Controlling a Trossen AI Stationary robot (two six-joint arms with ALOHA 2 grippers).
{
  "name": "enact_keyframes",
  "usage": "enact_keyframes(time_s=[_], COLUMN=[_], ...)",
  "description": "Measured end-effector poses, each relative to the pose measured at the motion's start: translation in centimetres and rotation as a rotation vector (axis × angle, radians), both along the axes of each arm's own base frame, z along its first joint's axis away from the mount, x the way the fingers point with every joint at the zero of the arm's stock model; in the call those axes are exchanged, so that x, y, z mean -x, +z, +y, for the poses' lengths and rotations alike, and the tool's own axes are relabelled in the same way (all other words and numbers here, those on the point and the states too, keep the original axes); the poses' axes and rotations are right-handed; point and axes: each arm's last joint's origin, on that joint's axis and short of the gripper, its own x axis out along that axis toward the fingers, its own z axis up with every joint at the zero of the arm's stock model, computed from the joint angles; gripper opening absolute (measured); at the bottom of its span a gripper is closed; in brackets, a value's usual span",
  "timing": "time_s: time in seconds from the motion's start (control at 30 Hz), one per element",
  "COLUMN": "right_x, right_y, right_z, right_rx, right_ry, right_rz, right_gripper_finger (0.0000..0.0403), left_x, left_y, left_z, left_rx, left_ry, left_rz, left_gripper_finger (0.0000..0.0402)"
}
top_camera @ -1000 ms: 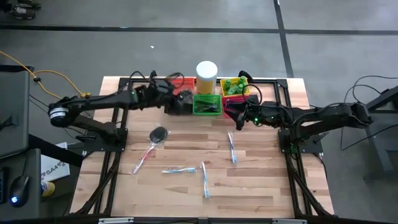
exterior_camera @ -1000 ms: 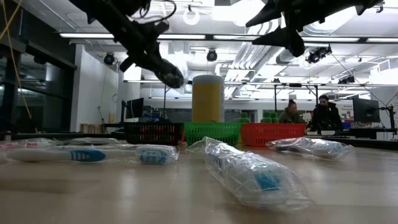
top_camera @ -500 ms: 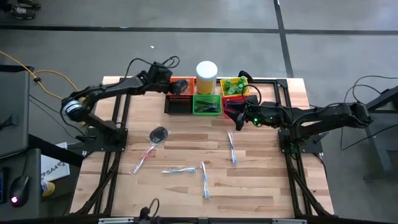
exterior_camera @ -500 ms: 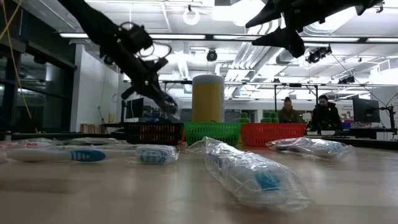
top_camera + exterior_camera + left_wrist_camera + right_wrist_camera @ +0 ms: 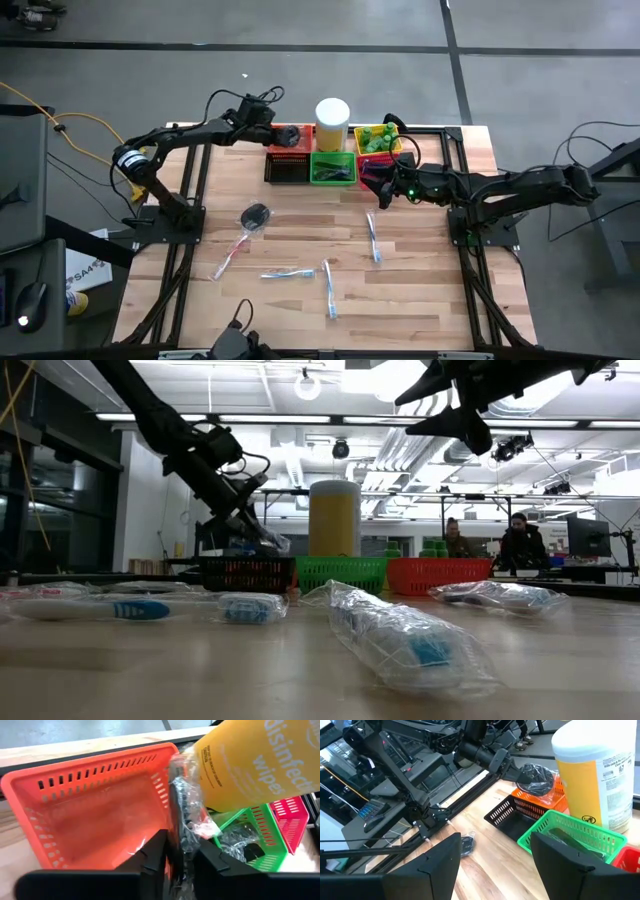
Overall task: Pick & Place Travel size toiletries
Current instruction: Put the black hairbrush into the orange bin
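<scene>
My left gripper (image 5: 180, 845) hangs over the orange basket (image 5: 95, 815) at the table's far edge, shut on a dark bundle in clear wrap (image 5: 187, 817), also visible as the bundle (image 5: 536, 776) in the right wrist view. My right gripper (image 5: 502, 870) stands open and empty above the red basket (image 5: 375, 172). Another dark bundle (image 5: 256, 215) and several clear-wrapped toothbrushes (image 5: 374, 238) lie flat on the wooden table. My left gripper pinches the near end of the bundle's clear wrap (image 5: 181, 837) between its two fingers. The fingers slant down from the table's left side. The bundle sticks out beyond the fingertips, over the orange basket beside its right wall; whether it touches the basket I cannot tell.
A tall white and yellow wipes cylinder (image 5: 332, 120) stands right beside the orange basket. Black (image 5: 288, 168), green (image 5: 333, 170) and yellow (image 5: 375, 138) baskets crowd the far middle. The near half of the table (image 5: 420, 300) holds only the toothbrushes. People sit in the room behind.
My left gripper has swung with the bundle from over the black basket toward the table's far edge and sunk down over the orange basket, rolling as it went. The bundle has stayed between its fingers.
</scene>
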Motion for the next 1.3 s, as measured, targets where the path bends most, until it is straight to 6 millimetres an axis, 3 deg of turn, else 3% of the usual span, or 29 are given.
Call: enact_keyframes(time_s=[0.37,0.57,0.83,0.97,1.3], right_x=[0.0,0.0,0.1,0.1,0.1], right_y=[-0.1,-0.2,-0.5,-0.6,-0.6], right_z=[0.0,0.0,0.1,0.1,0.2], right_rx=[-0.001,-0.001,-0.007,-0.012,0.005], right_ry=[0.000,0.004,0.031,0.045,0.062], right_rz=[0.009,0.018,0.052,0.063,0.075], right_gripper_finger=[0.0231,0.0231,0.0231,0.0231,0.0231], left_x=[0.0,1.3,4.3,5.7,6.7], left_y=[0.0,0.2,3.3,4.6,5.2], left_z=[-0.1,0.1,-0.6,-2.8,-12.0], left_rx=[0.034,0.116,0.063,0.119,0.332], left_ry=[-0.002,0.040,0.102,0.096,-0.015], left_rz=[-0.019,-0.016,0.010,0.061,0.441], left_gripper_finger=[0.0169,0.0174,0.0175,0.0175,0.0175])
